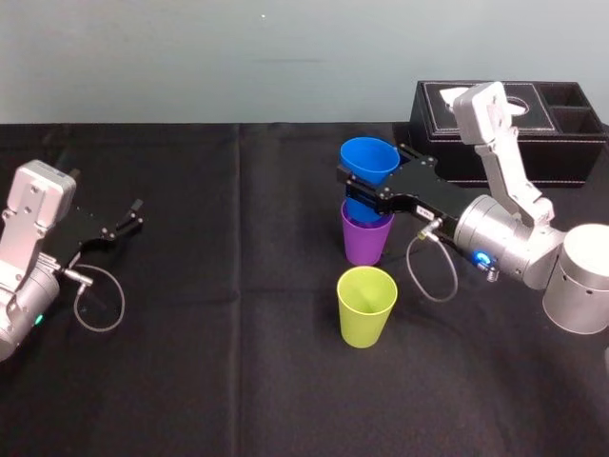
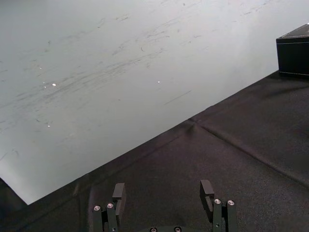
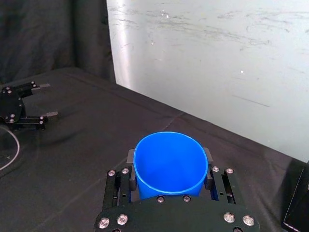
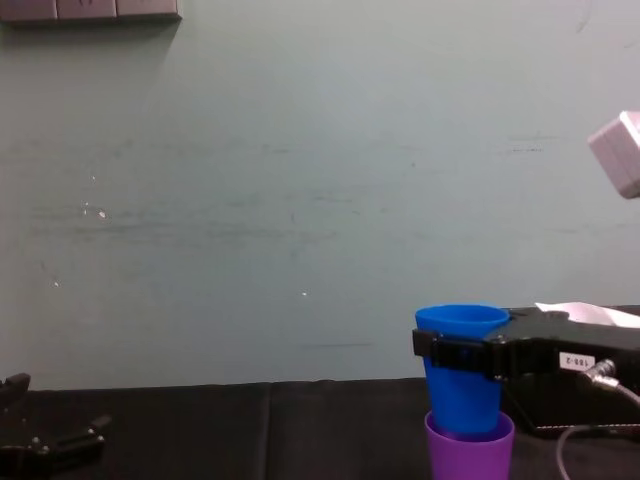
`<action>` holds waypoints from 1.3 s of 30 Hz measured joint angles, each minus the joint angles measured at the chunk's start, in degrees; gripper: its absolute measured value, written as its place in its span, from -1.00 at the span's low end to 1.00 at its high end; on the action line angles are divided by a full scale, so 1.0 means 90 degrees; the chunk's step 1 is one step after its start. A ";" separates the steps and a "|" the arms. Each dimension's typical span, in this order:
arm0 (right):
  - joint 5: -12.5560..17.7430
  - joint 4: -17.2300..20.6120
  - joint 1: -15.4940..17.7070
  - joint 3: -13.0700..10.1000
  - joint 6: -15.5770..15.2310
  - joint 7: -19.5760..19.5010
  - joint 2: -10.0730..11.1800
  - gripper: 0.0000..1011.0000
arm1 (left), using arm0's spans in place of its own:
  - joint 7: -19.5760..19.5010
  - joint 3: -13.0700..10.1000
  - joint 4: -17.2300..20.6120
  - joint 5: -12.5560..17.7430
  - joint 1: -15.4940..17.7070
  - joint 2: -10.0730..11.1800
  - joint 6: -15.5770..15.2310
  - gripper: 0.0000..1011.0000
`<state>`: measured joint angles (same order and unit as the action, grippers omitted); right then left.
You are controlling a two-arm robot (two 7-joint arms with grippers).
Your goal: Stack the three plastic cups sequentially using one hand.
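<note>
Yellow-green cup [image 1: 366,307]: stood upright and alone on the black cloth [image 1: 238,381], mouth up, nearest the robot and just in front of the purple cup, the two apart.

Purple cup [image 1: 365,243]: stood upright on the cloth behind the yellow-green one. In the chest view [image 4: 469,450] its rim ringed the foot of the blue cup.

Blue cup [image 1: 369,160]: was upright, mouth up, directly over the purple cup. Its lower end sat inside the purple mouth while most of its body rose above that rim [image 4: 462,385]. It was empty, as seen from the right wrist [image 3: 170,162].

Right gripper [image 1: 366,186]: reached in from the right, with its fingers clamped on opposite sides of the blue cup just under the rim [image 3: 169,159], and was level in the chest view [image 4: 440,348].

Left gripper [image 1: 133,217]: was parked at the left of the cloth, well apart from the cups, with its fingers spread and nothing between them [image 2: 162,191].

Black tissue box [image 1: 571,143]: stood at the far right of the cloth, behind the right arm.

Wall [image 4: 300,200]: was pale, scuffed and farthest back.
</note>
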<state>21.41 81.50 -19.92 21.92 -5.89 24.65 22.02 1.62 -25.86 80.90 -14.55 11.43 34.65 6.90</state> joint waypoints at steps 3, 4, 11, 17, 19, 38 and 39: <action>0.0007 -0.0101 -0.0022 0.0018 0.0043 0.0011 -0.0021 0.45 | 0.0000 0.0000 0.0000 0.0000 0.0000 0.0000 0.0000 1.00; 0.0006 -0.0127 -0.0028 0.0024 0.0055 0.0012 -0.0028 0.45 | 0.0000 0.0000 0.0000 0.0000 0.0000 0.0000 0.0000 1.00; -0.0040 -0.0332 -0.0059 0.0077 0.0144 0.0020 -0.0063 0.45 | 0.0000 0.0000 0.0000 0.0000 0.0000 -0.0001 0.0000 1.00; -0.0061 -0.0465 -0.0056 0.0080 0.0194 0.0026 -0.0089 0.45 | 0.0000 0.0000 0.0000 0.0000 0.0000 0.0000 0.0000 1.00; -0.0058 -0.0509 -0.0040 0.0074 0.0201 0.0033 -0.0095 0.45 | 0.0000 0.0000 0.0000 0.0000 0.0000 0.0000 0.0000 1.00; -0.0035 -0.0636 0.0020 0.0033 0.0279 0.0046 -0.0134 0.45 | 0.0000 0.0000 0.0000 0.0000 0.0000 0.0000 0.0000 1.00; -0.0035 -0.0634 0.0020 0.0033 0.0277 0.0045 -0.0134 0.50 | 0.0000 0.0000 0.0000 0.0000 0.0000 0.0000 0.0000 1.00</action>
<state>21.09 75.79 -19.74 22.21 -3.39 25.05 20.81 1.62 -25.86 80.90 -14.55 11.43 34.65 6.90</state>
